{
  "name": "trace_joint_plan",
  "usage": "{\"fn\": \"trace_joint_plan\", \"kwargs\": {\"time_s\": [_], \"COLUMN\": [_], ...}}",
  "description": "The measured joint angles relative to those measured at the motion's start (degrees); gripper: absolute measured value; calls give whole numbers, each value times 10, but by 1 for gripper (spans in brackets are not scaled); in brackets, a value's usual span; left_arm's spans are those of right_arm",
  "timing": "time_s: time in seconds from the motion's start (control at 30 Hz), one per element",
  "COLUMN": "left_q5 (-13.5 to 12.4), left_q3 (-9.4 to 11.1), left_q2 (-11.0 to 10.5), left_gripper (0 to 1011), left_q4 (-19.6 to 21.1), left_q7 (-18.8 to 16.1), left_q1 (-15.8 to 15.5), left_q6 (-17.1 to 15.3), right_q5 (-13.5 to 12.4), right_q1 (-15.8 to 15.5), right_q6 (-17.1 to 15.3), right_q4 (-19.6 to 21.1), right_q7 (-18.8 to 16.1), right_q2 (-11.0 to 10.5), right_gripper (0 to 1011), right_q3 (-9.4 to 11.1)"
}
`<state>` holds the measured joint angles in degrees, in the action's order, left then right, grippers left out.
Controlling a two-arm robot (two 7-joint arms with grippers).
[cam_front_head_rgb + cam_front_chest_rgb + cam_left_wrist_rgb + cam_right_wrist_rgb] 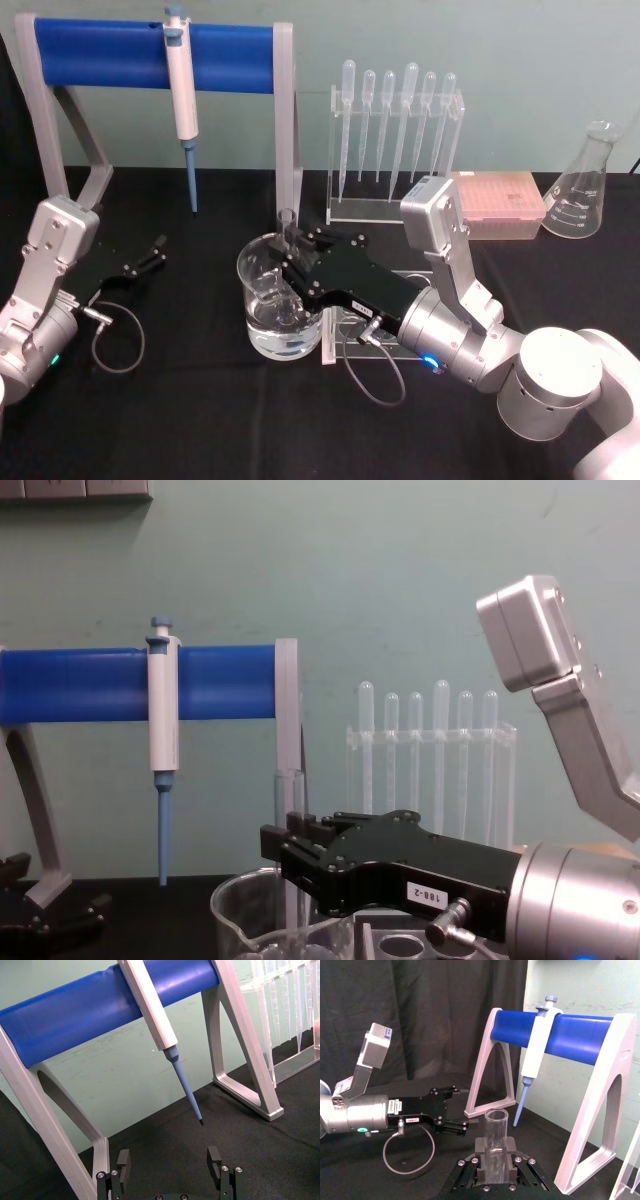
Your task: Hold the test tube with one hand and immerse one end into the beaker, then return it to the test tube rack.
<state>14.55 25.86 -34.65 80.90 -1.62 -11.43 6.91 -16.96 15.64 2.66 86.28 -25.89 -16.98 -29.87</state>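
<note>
The test tube (496, 1140) is a clear, colourless glass cylinder with an open, slightly thickened rim, standing upright. The right gripper (296, 262) clamps it between its black jaws partway down, so the open rim rises above the fingers while the lower end dips into the beaker (262, 300). In the chest view the tube (288, 810) shows as a thin vertical glass column above the jaws.

The beaker is wide, clear glass with a pouring spout and holds clear liquid in its lower part; it stands near the middle of the black table (200, 420), just left of a clear acrylic rack (395, 345).

A small white label on the right gripper's body reads "188-2" in the chest view. A similar white label sits on the left gripper's body; its writing is too small to read.

The left gripper (152, 252) rests low near the table's left edge, jaws spread and holding nothing, close to the stand (285, 120) carrying a blue bar and a hanging micropipette (183, 100).
</note>
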Motion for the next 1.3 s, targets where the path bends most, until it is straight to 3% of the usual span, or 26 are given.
{"fn": "trace_joint_plan", "kwargs": {"time_s": [0.97,1.3], "left_q5": [0,0], "left_q3": [0,0], "left_q2": [0,0], "left_gripper": [1000,1000], "left_q4": [0,0], "left_q7": [0,0], "left_q1": [0,0], "left_q6": [0,0], "right_q5": [0,-8], "right_q1": [0,5], "right_q6": [0,-34], "right_q4": [0,49], "right_q7": [0,-12], "right_q2": [0,-14], "right_gripper": [224,224], "right_q3": [0,1]}}
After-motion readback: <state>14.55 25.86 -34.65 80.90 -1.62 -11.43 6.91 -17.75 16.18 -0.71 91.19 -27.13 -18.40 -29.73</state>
